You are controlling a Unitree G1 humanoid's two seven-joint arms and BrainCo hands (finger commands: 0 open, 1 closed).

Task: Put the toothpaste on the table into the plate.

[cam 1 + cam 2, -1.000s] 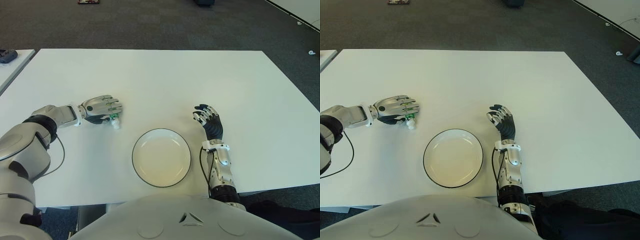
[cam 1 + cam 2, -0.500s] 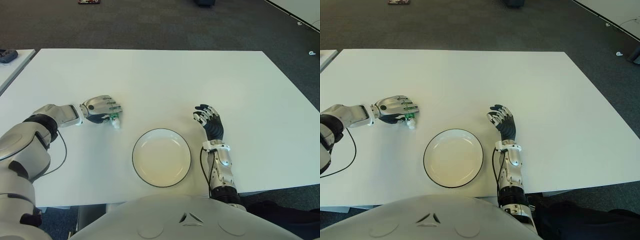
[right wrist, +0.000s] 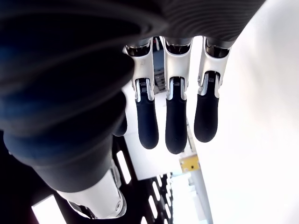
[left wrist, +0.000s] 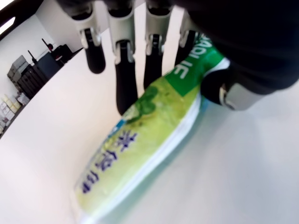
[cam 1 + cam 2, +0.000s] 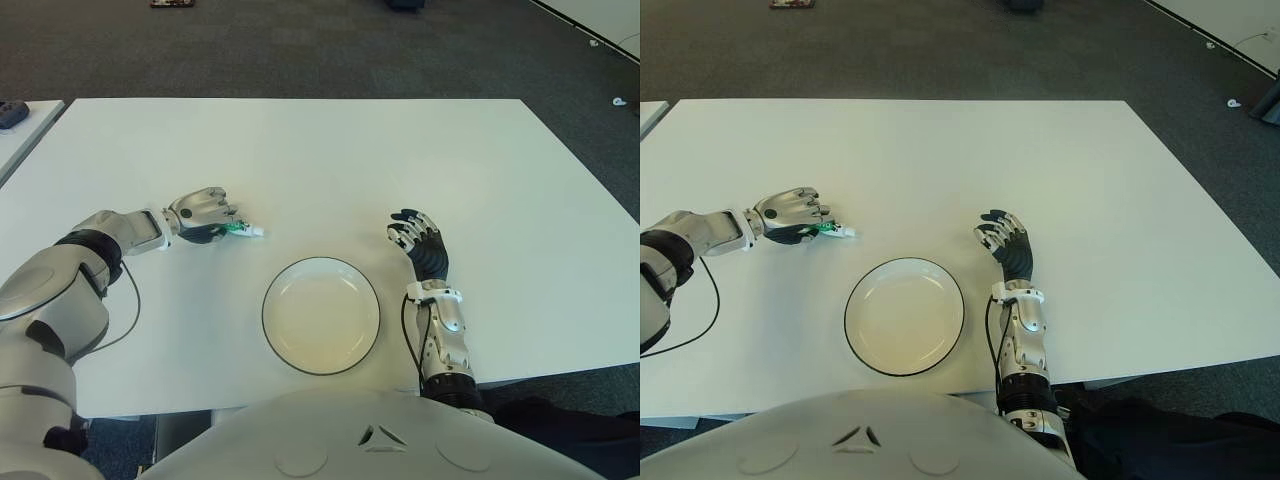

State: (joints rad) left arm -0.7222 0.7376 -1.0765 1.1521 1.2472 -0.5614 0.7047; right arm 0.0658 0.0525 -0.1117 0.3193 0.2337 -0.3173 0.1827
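On the white table [image 5: 330,150] over dark carpet [image 5: 300,45], the left hand [image 5: 200,212] clasps the toothpaste [image 5: 241,229]; right hand [image 5: 420,240] relaxed.

Item: table [image 5: 330,150], white, plain-topped, broad. It lay under my left hand [image 5: 200,212] and my right hand [image 5: 420,240] and ran well beyond both.

Item: floor [image 5: 300,50], dark grey carpet, past the table's far edge and out to the side of my right hand.

Item: second white table [image 5: 35,125], only a corner showing, off beyond my left hand, apart from the main one. A small dark object [image 5: 10,112] sat on it.

Item: pale surface [image 5: 600,20], far corner beyond my right hand, partly cut off.

Item: small white object [image 5: 621,102] on the carpet, out past my right hand.

Item: dark shelving [image 4: 28,70] against a pale wall, far beyond my left hand, in its wrist view.
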